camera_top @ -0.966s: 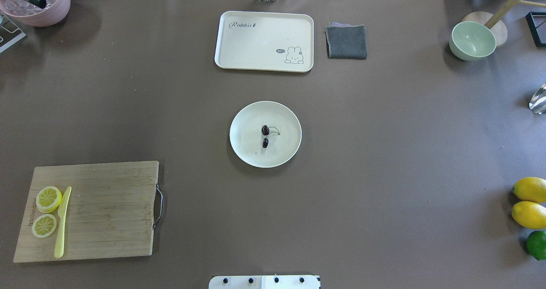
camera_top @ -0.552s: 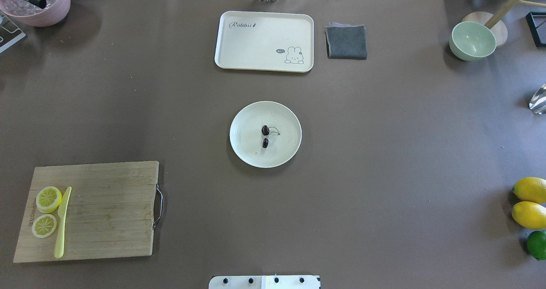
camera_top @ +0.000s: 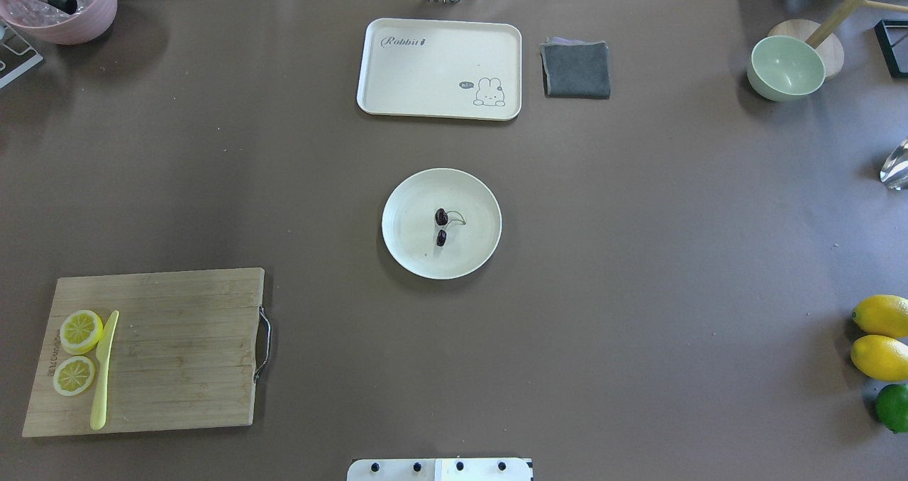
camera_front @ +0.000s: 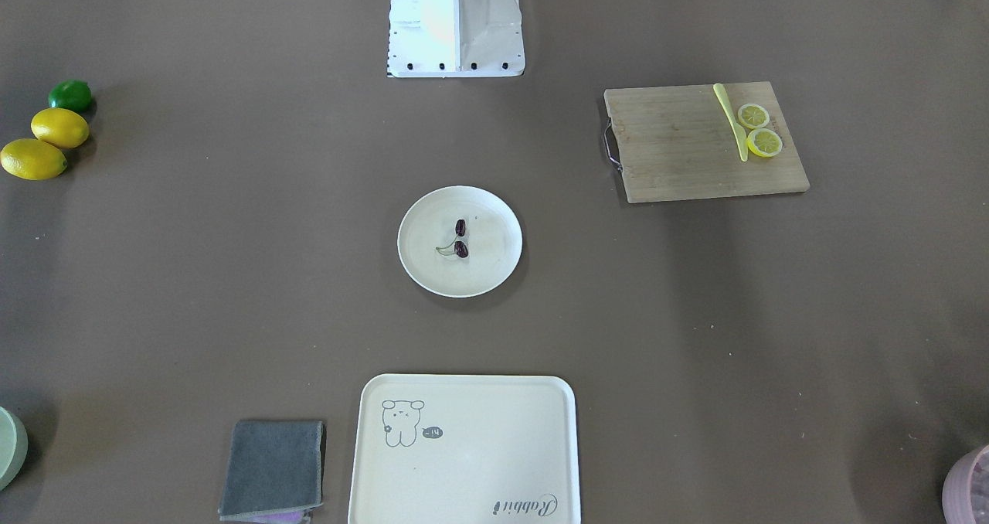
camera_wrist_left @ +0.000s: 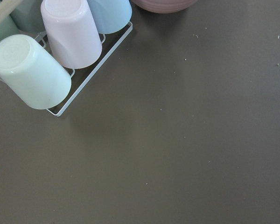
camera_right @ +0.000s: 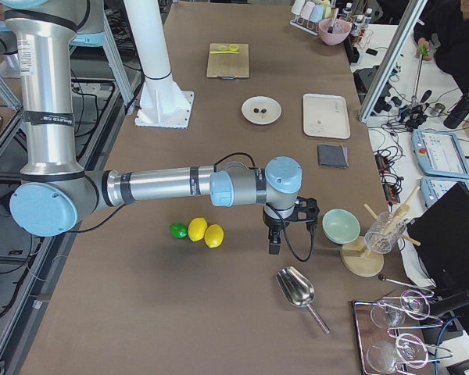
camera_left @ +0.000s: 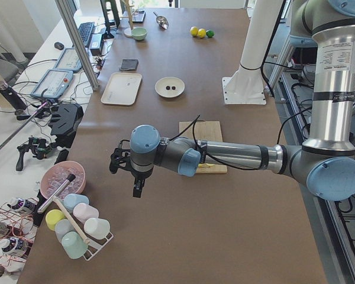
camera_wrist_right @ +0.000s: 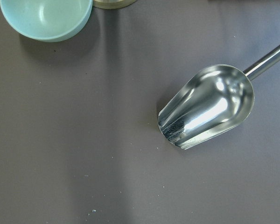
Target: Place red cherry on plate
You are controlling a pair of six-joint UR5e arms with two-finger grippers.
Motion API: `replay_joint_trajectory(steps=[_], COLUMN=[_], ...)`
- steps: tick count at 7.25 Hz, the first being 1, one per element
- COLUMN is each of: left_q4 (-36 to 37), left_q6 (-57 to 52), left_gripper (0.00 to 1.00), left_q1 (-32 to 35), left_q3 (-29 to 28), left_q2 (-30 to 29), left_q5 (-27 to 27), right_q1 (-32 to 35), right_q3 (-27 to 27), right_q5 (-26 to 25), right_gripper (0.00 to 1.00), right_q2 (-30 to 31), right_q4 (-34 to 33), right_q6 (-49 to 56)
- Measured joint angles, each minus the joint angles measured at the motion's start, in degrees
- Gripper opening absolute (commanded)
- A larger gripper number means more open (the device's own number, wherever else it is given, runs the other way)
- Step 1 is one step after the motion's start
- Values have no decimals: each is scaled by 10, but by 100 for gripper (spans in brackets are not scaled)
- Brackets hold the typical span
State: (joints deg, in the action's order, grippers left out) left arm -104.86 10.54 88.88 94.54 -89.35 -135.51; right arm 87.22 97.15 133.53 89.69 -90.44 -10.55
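The black fingers of the left gripper [camera_left: 135, 188] point down over bare brown tabletop [camera_top: 638, 254], but only the side view catches them, so I cannot tell whether they are spread or pressed together. Near it stand a white wire rack of upturned pastel cups [camera_wrist_left: 60, 51] and a pink ribbed bowl [camera_left: 62, 179]. The right gripper [camera_right: 274, 241] is likewise seen only from the side, and its finger state cannot be told. It hangs between a pale green round bowl [camera_wrist_right: 45, 17] and a shiny steel scoop [camera_wrist_right: 207, 108]. Well apart from both, at the table's middle, the red cherry [camera_top: 441, 226], a pair of tiny dark purplish-red fruits joined by thin pale green stems, lies on the round cream-white plate [camera_top: 410, 254].
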Motion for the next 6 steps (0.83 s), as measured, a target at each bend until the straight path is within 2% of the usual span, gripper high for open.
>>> replay_joint_trajectory(steps=[6], left_q4=[2], left_q6=[4], left_gripper=[99], left_q1=[0], left_q3=[-3], left_q2=[-7], left_q5=[2], right_q1=[7], right_q3=[10], right_q5=[3], right_gripper=[100], right_q2=[-1], right_q4=[-4], right_q6=[0])
